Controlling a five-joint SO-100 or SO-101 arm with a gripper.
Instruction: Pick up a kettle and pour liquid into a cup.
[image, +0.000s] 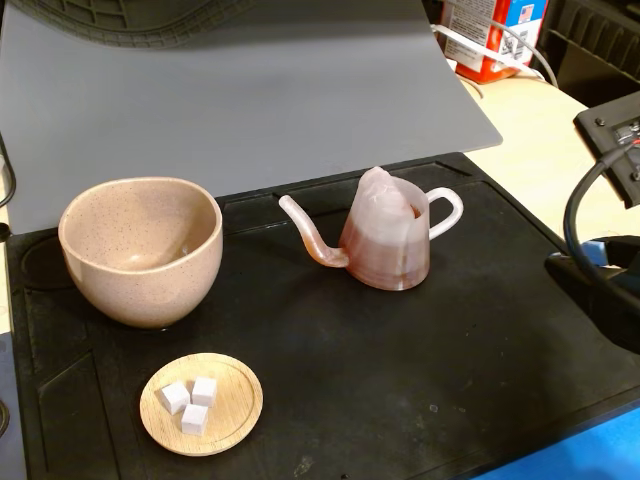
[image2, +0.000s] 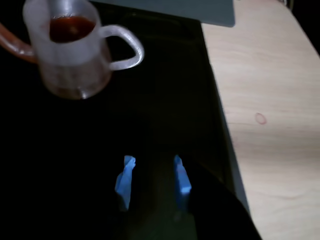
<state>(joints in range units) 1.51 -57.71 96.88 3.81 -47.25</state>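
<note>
One kettle (image2: 75, 55) up-left of empty pincer (image2: 152, 175).

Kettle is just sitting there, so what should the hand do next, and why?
Probably move forward toward the kettle's handle. In the wrist view the hand is open, empty and well short of the kettle, which stands upright with liquid inside. The cup looks empty.

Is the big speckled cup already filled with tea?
No, the cup looks dry inside in the fixed view, while the reddish liquid sits in the kettle.
</note>
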